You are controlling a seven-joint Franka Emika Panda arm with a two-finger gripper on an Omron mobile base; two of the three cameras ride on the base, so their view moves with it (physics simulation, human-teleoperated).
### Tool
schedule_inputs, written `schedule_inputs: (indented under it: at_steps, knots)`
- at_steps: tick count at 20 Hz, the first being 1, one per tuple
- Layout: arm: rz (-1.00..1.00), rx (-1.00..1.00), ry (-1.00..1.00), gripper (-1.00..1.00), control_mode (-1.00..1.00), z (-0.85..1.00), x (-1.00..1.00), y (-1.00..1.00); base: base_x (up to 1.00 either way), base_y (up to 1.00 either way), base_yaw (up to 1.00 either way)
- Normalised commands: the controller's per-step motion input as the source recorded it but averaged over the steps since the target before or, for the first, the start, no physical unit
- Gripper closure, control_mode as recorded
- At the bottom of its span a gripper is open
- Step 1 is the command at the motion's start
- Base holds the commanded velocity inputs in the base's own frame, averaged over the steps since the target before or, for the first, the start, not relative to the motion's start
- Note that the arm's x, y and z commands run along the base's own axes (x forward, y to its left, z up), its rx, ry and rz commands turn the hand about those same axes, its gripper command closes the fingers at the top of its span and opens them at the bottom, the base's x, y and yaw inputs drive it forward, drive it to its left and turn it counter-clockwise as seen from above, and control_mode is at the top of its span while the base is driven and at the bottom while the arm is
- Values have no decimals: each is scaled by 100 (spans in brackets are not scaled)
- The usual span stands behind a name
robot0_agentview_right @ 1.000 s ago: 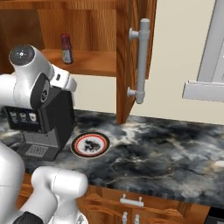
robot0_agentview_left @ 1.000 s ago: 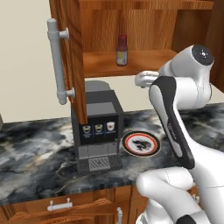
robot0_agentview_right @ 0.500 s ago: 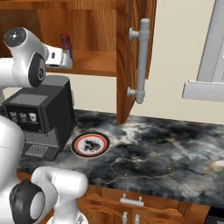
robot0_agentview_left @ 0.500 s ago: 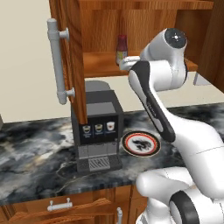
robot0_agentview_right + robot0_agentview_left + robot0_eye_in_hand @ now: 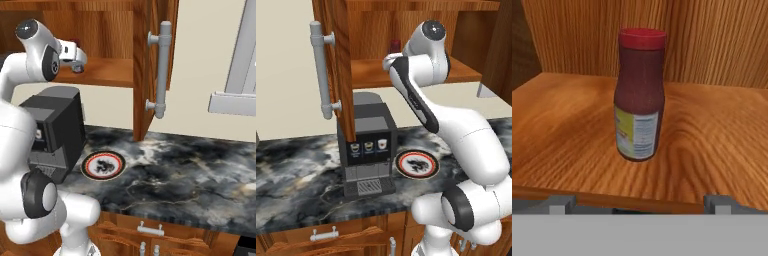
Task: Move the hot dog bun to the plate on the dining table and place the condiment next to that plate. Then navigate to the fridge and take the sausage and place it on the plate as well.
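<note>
The condiment [image 5: 639, 95] is a slim bottle with a red cap, a dark reddish body and a yellow-white label. It stands upright on the wooden shelf [image 5: 712, 145] of the open upper cabinet, and its red cap [image 5: 394, 45] peeks out behind the arm. My gripper [image 5: 639, 204] is open at the shelf's front edge. The bottle is centred ahead of it, beyond the fingertips [image 5: 562, 202], and nothing is between them. From the right, the hand [image 5: 75, 56] is raised to shelf height, just in front of the shelf.
A black coffee machine [image 5: 367, 145] stands on the marbled counter [image 5: 296, 170] under the shelf. A round dish with a red-brown rim [image 5: 417, 164] lies beside it. The cabinet doors hang open on both sides, with long grey bar handles [image 5: 323, 70] [image 5: 161, 70].
The arm has swung up and in towards the cabinet, bringing the hand from below shelf height to directly in front of the bottle. The jaws stayed open.
</note>
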Motion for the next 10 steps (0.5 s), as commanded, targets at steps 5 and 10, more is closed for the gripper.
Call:
schedule_inputs:
  at_steps: [5,10]
  knots:
    - [0,0,-8,-100,-100,0,63,3,0,0,0]
    - [0,0,-13,-100,-100,0,40,12,0,0,0]
